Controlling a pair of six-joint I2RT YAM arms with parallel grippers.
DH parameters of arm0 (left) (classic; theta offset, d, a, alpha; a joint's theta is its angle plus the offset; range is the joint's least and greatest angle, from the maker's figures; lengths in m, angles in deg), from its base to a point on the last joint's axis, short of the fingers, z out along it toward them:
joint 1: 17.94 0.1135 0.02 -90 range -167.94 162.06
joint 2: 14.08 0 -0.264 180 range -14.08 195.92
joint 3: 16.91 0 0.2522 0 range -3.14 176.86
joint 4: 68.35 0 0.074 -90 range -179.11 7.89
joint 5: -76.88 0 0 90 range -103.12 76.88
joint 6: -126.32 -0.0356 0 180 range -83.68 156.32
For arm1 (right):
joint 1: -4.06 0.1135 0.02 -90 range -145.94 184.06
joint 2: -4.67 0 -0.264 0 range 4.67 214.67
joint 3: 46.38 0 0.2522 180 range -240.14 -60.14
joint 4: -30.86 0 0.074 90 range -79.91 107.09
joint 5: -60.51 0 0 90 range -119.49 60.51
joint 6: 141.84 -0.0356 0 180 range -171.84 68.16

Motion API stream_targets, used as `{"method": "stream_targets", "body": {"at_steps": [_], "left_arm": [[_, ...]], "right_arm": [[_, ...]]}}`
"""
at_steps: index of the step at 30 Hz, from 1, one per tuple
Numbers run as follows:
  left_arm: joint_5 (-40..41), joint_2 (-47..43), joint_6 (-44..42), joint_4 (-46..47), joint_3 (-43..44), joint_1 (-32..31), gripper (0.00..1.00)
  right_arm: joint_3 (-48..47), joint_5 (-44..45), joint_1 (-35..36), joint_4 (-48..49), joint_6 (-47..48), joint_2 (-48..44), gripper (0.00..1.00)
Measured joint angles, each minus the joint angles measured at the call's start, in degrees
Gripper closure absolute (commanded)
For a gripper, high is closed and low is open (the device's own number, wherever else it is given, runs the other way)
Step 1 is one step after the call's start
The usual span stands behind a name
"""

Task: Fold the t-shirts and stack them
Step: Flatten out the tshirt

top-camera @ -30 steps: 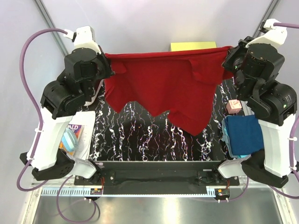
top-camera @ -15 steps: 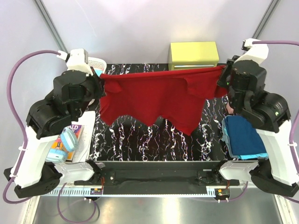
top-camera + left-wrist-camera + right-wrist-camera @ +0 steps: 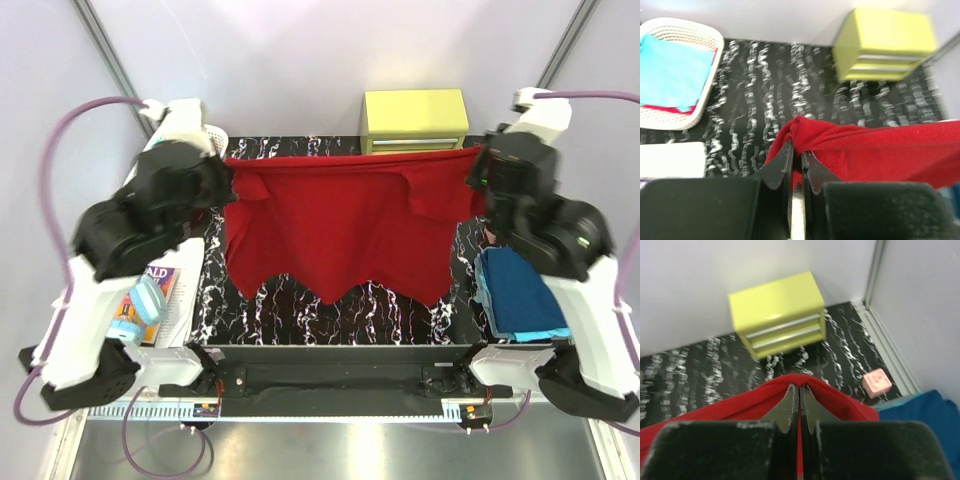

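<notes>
Two end effectors are shown clenched on opposite upper corners of one dark red t-shirt (image 3: 345,225), which is held spread out above the black, white-veined surface (image 3: 330,320) in the middle of the top view. In its own wrist view, the left end effector (image 3: 796,150) is seen with its fingers pressed onto a bunched fold of the red cloth. The right end effector (image 3: 800,390) is likewise closed on a raised ridge of the same cloth, with only a hairline left between the fingers. The upper hem is drawn nearly straight between the two grips, from left-centre to right-centre of the top view. The lower edge is seen hanging in uneven points toward the bottom of the frame. Whether the lowest points touch the surface cannot be told.

A folded navy t-shirt (image 3: 525,285) is laid on a teal t-shirt (image 3: 484,292) at the right edge of the top view, beside the right arm. A small pink block (image 3: 876,381) is seen at the right of the right wrist view, just beside that stack. A yellow drawer box (image 3: 415,120) is placed at the upper centre-right of the top view, behind the red cloth. A white lattice basket (image 3: 687,31) is shown at the upper left of the left wrist view, with a light blue t-shirt (image 3: 672,70) lying in it over a strip of red cloth (image 3: 660,107). Printed packaging (image 3: 150,295) is visible at the lower left of the top view, partly hidden by the left arm.
</notes>
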Motion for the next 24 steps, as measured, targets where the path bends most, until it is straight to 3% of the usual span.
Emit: {"method": "stream_targets", "body": {"at_steps": [6, 11, 18, 24], "left_arm": [[1.4, 9.1, -4.3, 3.3, -3.2, 5.3, 1.00], [-1.7, 17.9, -7.5, 6.8, -1.3, 12.8, 1.00], [-7.8, 29.6, -8.2, 8.5, 12.7, 19.6, 1.00], [-13.4, 31.1, -6.3, 9.6, 20.5, 21.7, 1.00]], "right_arm": [[7.1, 0.6, -5.8, 0.7, -1.4, 6.7, 1.00], [5.7, -0.2, -9.3, 4.3, -0.9, 15.5, 1.00], [-17.5, 0.5, -10.5, 4.8, 1.0, 32.2, 1.00], [-31.4, 0.6, -9.6, 7.5, 4.2, 35.1, 1.00]]}}
